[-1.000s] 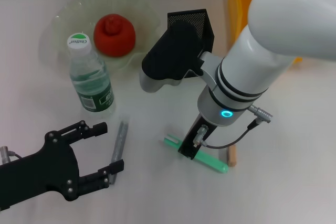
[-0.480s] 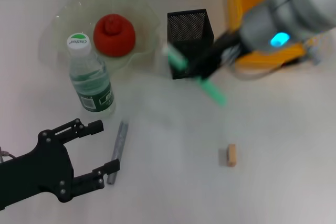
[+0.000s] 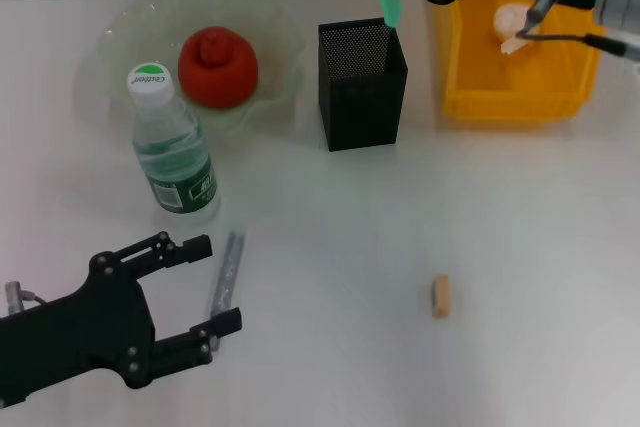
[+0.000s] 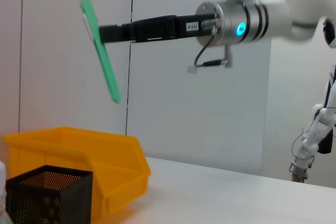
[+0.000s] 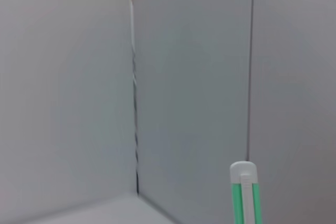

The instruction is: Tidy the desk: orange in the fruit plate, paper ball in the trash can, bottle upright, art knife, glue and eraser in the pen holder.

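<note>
Fingers of our right gripper clamp a green stick-shaped item, glue or art knife we cannot tell. We hold it tilted, high in the upper centre of the head frame, above the pen holder. Our right arm reaches level across the frame top, with a small label too small to read. Right of the holder, the trash can contains the paper ball. At upper left, the orange lies in the fruit plate; the bottle stands upright. The eraser lies lower right. Our left gripper sits lower left, fingers spread, straddling a grey stick.
</note>
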{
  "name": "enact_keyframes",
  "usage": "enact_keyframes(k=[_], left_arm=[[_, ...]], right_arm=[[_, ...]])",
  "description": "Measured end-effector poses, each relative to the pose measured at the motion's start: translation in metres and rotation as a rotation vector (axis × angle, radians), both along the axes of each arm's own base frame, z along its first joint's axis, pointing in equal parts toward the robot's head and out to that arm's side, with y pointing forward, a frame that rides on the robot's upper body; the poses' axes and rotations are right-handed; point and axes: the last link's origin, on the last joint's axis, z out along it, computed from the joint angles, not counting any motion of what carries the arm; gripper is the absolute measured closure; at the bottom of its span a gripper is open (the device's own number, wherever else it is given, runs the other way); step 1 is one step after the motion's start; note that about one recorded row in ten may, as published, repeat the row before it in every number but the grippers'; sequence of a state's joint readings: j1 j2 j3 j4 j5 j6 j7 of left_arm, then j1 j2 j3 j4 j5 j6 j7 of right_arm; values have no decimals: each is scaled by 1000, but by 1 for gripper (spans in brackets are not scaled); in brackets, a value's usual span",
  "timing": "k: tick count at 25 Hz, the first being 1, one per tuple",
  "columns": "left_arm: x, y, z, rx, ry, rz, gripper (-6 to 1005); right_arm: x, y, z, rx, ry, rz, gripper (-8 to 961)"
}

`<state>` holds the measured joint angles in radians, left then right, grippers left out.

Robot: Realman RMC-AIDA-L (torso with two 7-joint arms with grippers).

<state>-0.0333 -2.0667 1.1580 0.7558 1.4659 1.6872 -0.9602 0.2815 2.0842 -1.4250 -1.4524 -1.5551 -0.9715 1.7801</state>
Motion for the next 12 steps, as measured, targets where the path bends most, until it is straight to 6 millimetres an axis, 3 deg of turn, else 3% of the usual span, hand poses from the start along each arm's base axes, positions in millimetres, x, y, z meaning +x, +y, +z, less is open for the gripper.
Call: enact_keyframes(k=[4, 12], left_arm=[[0, 3, -3, -13, 3, -2, 256], [1, 4, -3, -16, 7, -5, 257]], right_arm=[[32, 14, -22, 106, 77, 89, 704], [62, 35, -51, 92, 135, -6, 685]])
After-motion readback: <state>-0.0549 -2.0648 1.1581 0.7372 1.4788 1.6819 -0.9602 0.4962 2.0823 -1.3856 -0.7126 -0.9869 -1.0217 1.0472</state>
